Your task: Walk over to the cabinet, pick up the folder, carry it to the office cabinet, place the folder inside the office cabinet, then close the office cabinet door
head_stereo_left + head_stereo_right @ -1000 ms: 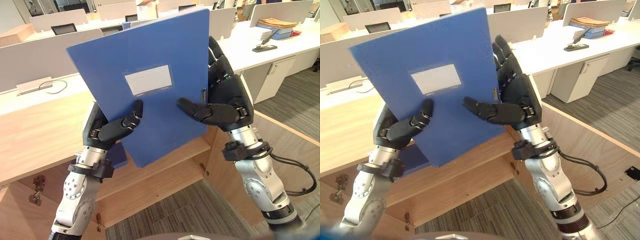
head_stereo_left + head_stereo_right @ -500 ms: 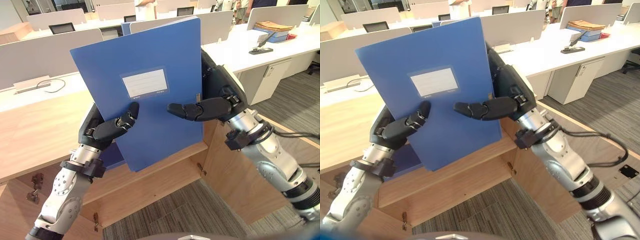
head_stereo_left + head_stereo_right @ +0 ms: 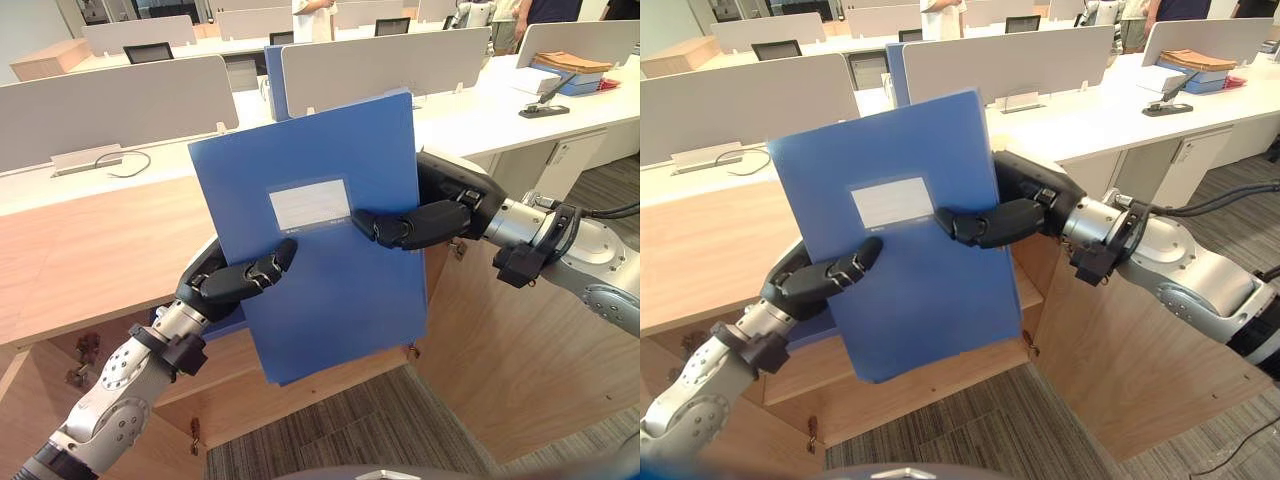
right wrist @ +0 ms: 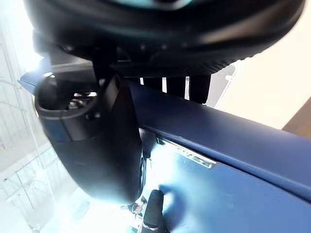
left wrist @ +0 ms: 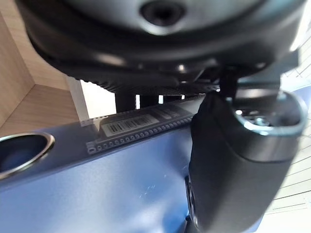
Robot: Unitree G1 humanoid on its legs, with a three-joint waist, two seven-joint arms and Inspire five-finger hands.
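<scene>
I hold a blue folder (image 3: 330, 290) with a white label upright in front of the open wooden cabinet (image 3: 330, 375). My left hand (image 3: 215, 282) pinches its lower left edge, thumb lying across the front. My right hand (image 3: 445, 212) comes in from the right and grips the right edge, its thumb reaching over the front next to the label. Close up, the left thumb (image 5: 233, 170) presses on the blue cover (image 5: 97, 194). The right thumb (image 4: 92, 141) likewise lies on the cover (image 4: 243, 189), with the fingers behind it.
The cabinet's door (image 3: 520, 370) stands open at the right, and a wooden counter (image 3: 90, 250) tops it. A blue item (image 3: 815, 330) lies on the shelf behind my left hand. White desks with grey dividers (image 3: 370, 60) and a person (image 3: 315, 8) are beyond.
My right hand's straight fingers behind the folder have closed on its right edge, and that arm has swung out to the right. The folder has come lower and more upright.
</scene>
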